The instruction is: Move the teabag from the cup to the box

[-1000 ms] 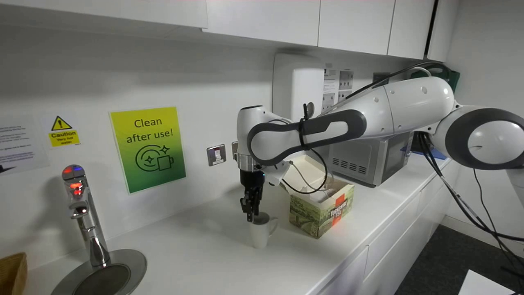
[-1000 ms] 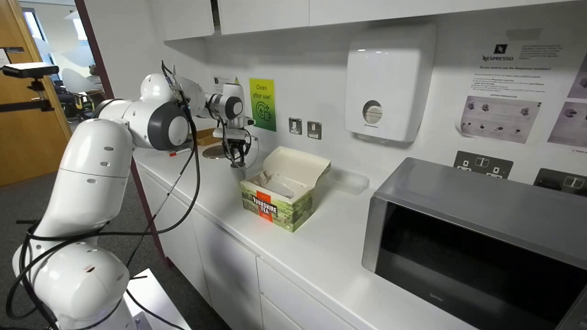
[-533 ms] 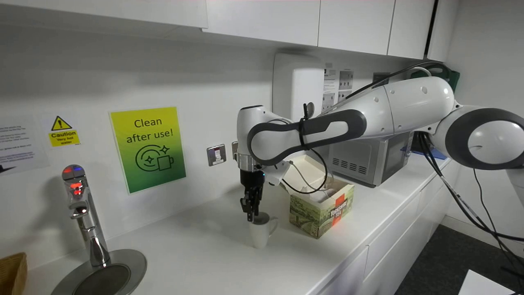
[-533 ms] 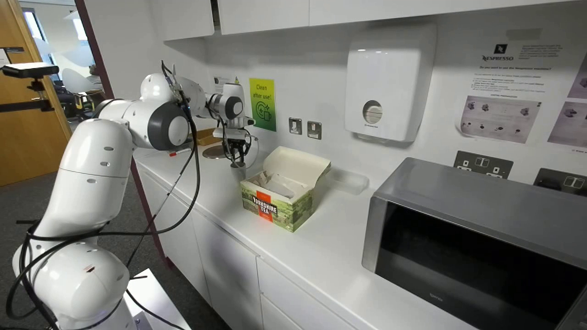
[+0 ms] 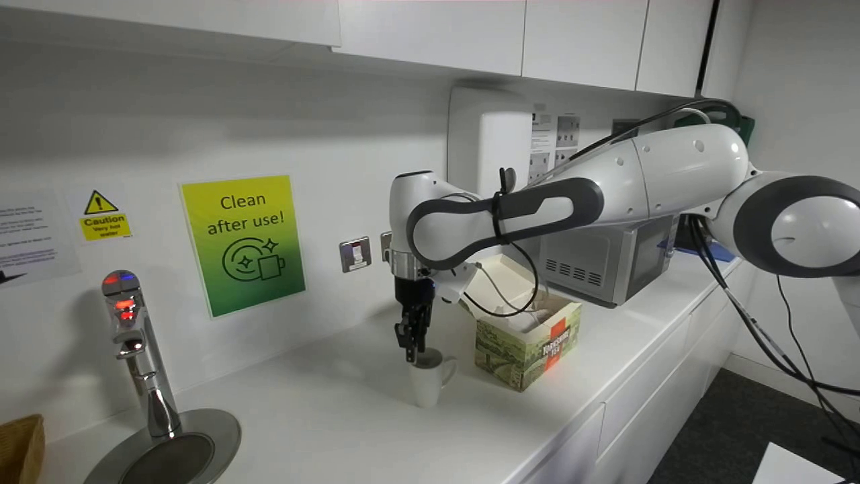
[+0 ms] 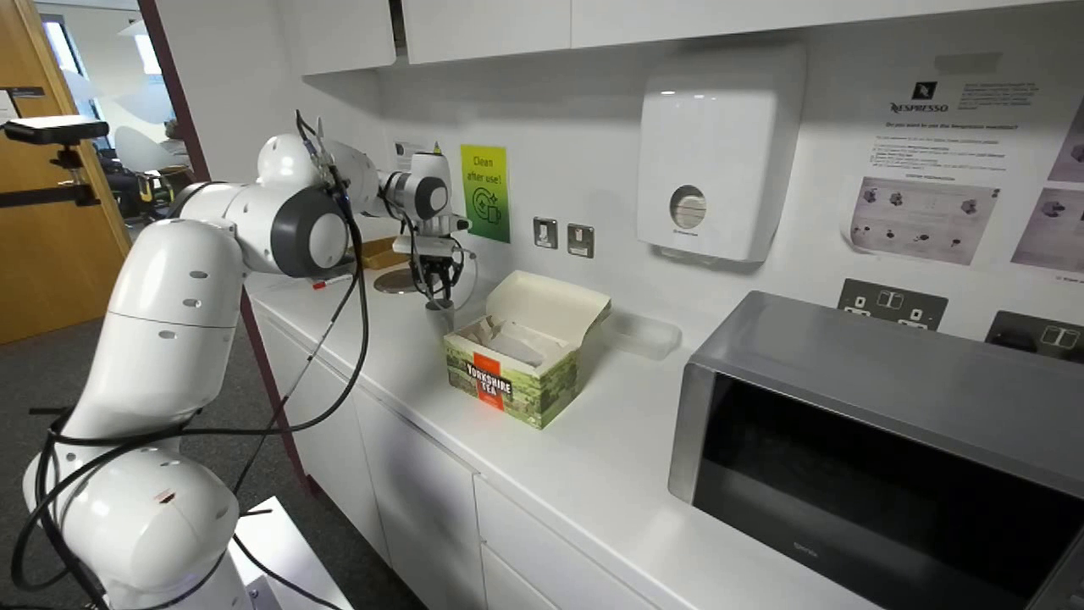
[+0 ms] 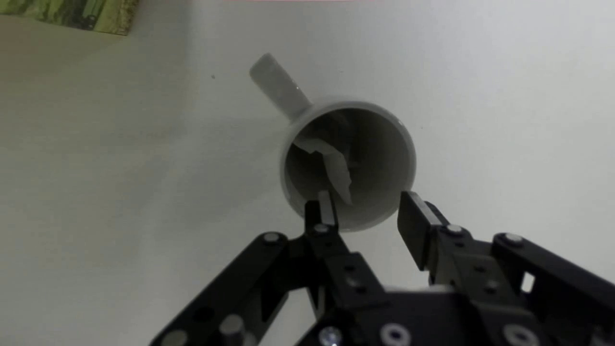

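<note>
white cup (image 5: 426,388) stays put, my arm (image 5: 645,178) barely stirs: my gripper (image 7: 366,197) over it, fingers (image 7: 414,223) parted, so the teabag (image 7: 338,174) inside looks ungrasped, the box (image 6: 527,391) waiting.

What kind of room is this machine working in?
Probably a shared kitchenette, perhaps at a workplace: there's a microwave, a chrome tap, and a yellow-green poster reading "Clean after use!", which suggests several people use it.
</note>
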Robot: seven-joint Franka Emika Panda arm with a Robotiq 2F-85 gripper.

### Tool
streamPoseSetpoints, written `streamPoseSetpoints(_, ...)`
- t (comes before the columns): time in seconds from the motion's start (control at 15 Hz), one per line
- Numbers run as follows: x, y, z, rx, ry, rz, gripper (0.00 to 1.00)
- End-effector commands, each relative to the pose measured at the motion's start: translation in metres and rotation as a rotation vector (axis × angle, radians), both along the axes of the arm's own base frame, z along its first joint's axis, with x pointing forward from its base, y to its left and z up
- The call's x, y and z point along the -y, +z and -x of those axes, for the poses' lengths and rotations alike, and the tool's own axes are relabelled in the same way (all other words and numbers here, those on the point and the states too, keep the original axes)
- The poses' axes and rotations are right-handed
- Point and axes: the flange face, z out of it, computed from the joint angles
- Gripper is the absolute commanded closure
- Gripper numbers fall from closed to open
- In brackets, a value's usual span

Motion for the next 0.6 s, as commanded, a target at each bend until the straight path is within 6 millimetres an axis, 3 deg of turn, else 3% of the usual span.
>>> streamPoseSetpoints(0.0,0.0072,0.0136,0.0156,-0.010,0.028,0.010,0.57)
streamPoseSetpoints(0.53,0.0163,0.0050,0.0252,-0.027,0.019,0.023,0.55)
